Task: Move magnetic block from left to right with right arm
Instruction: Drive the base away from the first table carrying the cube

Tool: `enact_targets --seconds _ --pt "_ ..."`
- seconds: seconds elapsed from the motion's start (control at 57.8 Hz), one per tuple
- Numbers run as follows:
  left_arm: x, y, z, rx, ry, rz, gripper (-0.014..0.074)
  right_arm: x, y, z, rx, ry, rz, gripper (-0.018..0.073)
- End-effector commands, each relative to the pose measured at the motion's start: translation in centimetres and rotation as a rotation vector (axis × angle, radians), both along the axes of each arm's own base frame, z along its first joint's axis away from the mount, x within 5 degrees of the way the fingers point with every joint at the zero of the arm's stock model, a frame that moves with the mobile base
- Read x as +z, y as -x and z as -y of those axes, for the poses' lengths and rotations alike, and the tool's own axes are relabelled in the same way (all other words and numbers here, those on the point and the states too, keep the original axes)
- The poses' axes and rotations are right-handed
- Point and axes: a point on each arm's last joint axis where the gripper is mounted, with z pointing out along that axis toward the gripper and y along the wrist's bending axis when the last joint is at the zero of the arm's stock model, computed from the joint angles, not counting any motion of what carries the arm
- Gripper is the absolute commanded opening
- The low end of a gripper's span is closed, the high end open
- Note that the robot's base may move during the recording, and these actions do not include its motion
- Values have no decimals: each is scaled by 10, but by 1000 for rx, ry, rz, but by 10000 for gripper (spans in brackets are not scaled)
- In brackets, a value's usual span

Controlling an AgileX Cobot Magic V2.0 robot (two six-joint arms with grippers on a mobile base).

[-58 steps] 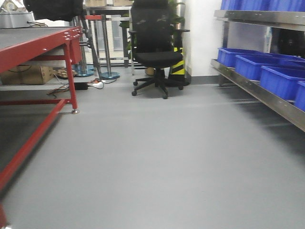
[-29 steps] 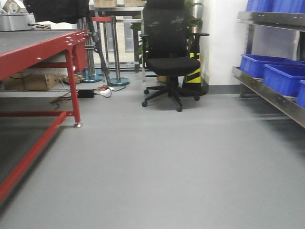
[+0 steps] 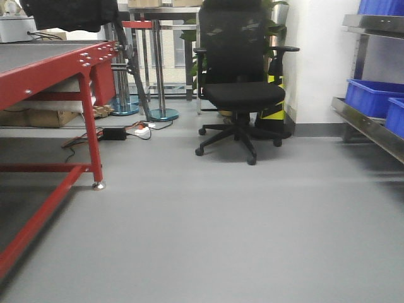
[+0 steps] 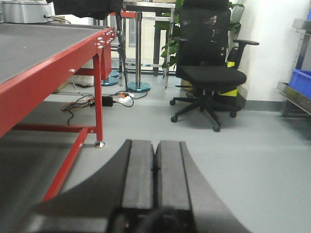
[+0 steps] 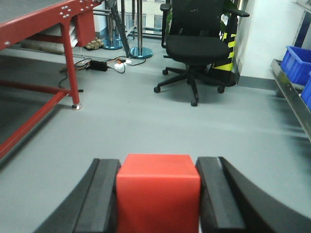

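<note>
Right wrist view: magnetic block at lower centre of frame, pinched between both fingers of right end effector. Grey floor beyond. Left end effector fingers pressed together, nothing between. Office chair upper centre, red-framed surface upper left.

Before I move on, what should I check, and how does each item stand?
1. Grip of right end effector on magnetic block, held between its fingers: ok.
2. The left end effector shut, nothing in it: ok.
3. The red table off to the left, not touching: ok.
4. The office chair ahead on the floor, possibly in the path: not ok.
5. Place to set the block down: cannot tell.
</note>
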Motion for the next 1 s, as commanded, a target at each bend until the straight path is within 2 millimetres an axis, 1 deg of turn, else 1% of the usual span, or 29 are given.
enact_targets --seconds 0.0,0.987 --pt "6 1 -1 1 19 85 -126 17 0 -1 12 7 107 199" --pt "6 1 -1 1 19 85 -126 17 0 -1 11 7 106 199"
